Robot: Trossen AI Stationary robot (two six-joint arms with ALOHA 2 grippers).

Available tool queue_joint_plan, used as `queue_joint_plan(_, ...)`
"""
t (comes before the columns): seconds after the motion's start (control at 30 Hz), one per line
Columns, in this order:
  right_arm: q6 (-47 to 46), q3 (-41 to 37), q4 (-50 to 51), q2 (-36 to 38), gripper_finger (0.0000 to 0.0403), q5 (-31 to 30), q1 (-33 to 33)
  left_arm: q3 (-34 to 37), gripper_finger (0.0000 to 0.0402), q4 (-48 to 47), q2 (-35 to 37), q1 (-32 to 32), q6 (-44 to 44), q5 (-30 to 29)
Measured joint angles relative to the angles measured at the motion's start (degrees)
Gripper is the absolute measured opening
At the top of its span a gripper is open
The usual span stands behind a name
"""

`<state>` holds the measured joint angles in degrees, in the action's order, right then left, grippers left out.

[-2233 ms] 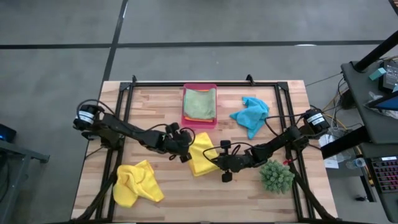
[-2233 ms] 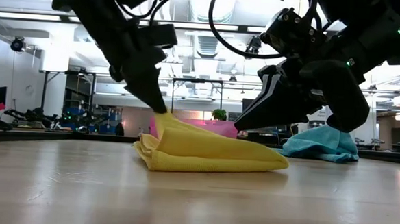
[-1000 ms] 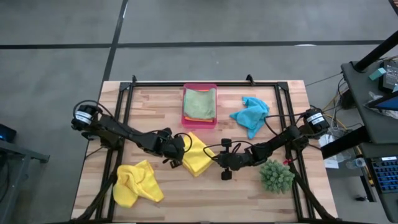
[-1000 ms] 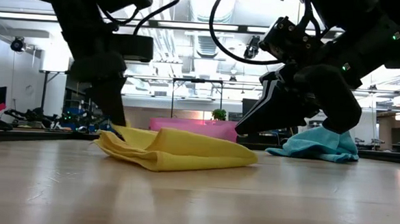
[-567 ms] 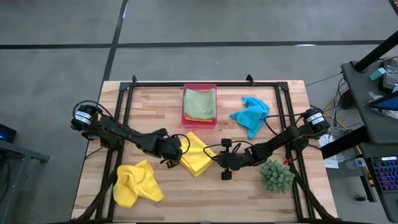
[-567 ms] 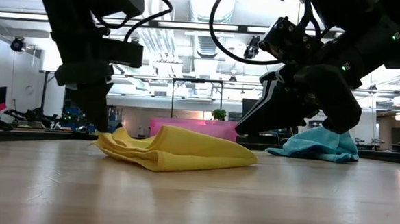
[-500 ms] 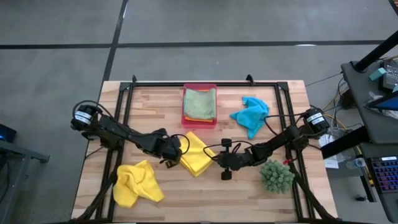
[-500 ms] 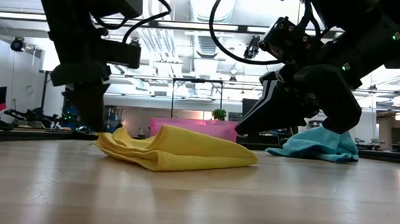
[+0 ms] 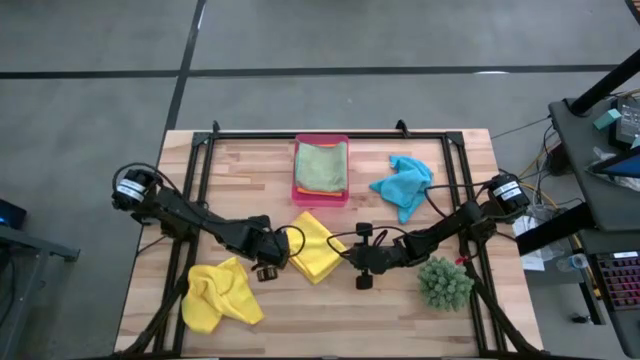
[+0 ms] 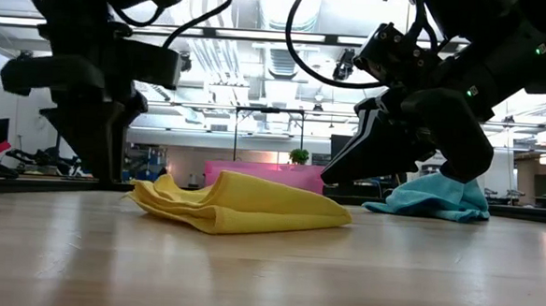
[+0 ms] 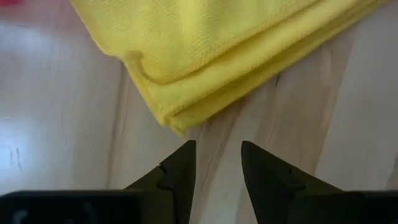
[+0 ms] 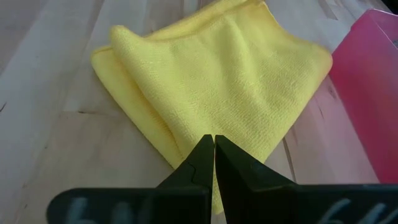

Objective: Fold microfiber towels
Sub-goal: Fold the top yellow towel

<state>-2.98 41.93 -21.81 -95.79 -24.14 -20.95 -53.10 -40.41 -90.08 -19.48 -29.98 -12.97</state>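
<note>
Left gripper [image 11: 216, 163] is backing off the folded yellow towel [image 9: 315, 245] at table centre, jaws now apart, nothing held: release done. Right gripper [image 12: 214, 155] is staying over the towel's other edge, jaws together. Folded yellow towel [image 9: 218, 295] likely next.

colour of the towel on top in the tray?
Light green towel, lying in the pink tray; the high view shows it best.

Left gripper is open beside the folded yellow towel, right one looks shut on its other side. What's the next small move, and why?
Probably lift the folded yellow towel toward the pink tray, where folded towels already lie. The left gripper is open, just off its corner; the right gripper is shut at its edge, seemingly holding nothing. So first ease the left gripper forward onto that corner.
</note>
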Motion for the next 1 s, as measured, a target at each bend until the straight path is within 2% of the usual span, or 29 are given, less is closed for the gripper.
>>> queue_joint_plan(0.13,0.1,0.0,-2.7,0.0,0.0009,0.0,0.0,0.4,0.0113,3.3,-1.2,-0.6,-1.2,-4.6)
queue_joint_plan(0.33,0.8,2.0,-4.3,0.0,0.0009,0.1,1.5,2.8,0.0113,6.8,-2.6,-0.6,-2.0,-6.0)
queue_joint_plan(0.57,2.6,5.2,-4.3,-0.1,0.0009,0.4,4.7,6.0,0.0113,11.7,-2.6,-0.5,-4.1,-10.4)
queue_joint_plan(0.73,4.2,9.2,-4.3,-3.6,0.0009,1.3,5.7,9.2,0.0113,17.1,-2.6,-0.6,-4.2,-11.9)
queue_joint_plan(1.0,8.1,19.2,-4.8,-12.3,0.0009,1.6,7.1,11.6,0.0113,20.7,-2.4,-0.6,-4.2,-14.7)
